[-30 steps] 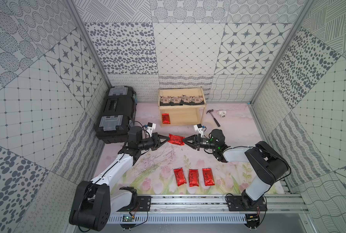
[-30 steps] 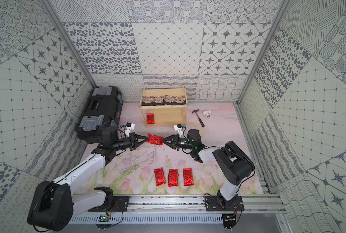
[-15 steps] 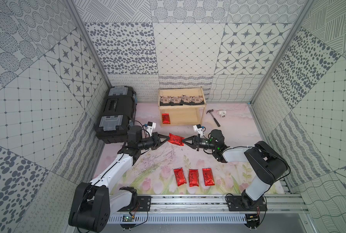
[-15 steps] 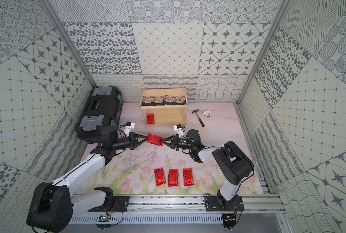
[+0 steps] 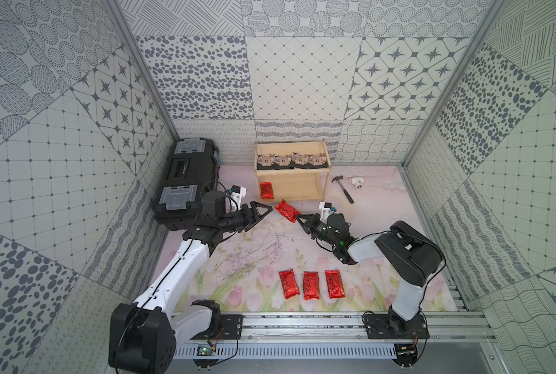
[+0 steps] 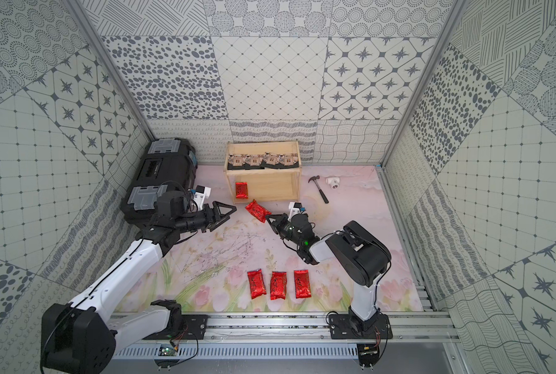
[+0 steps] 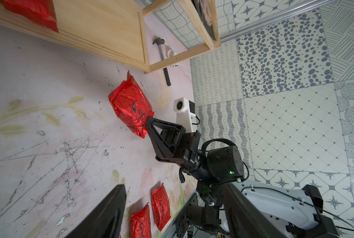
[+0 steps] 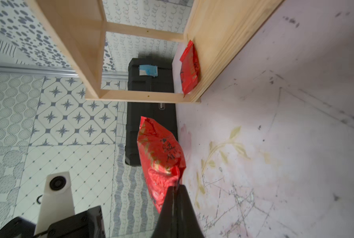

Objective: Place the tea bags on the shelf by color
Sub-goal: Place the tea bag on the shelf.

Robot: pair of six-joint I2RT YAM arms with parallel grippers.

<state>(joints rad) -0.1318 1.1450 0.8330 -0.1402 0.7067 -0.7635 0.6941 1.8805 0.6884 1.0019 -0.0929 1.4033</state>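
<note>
Grip: right end effector (image 5: 297,218) clenched on red tea bag (image 5: 286,210) by 1 end, free end toward shelf (image 5: 289,172) lower board; left end effector (image 5: 264,214) released, clear.

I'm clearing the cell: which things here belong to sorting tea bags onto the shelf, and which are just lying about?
For the job: wooden shelf; four black tea bags on its top board; red tea bag on its lower board; red tea bag in the right arm's jaws; three red tea bags on the mat.
Lying about: black toolbox; hammer; white pipe fitting.
</note>
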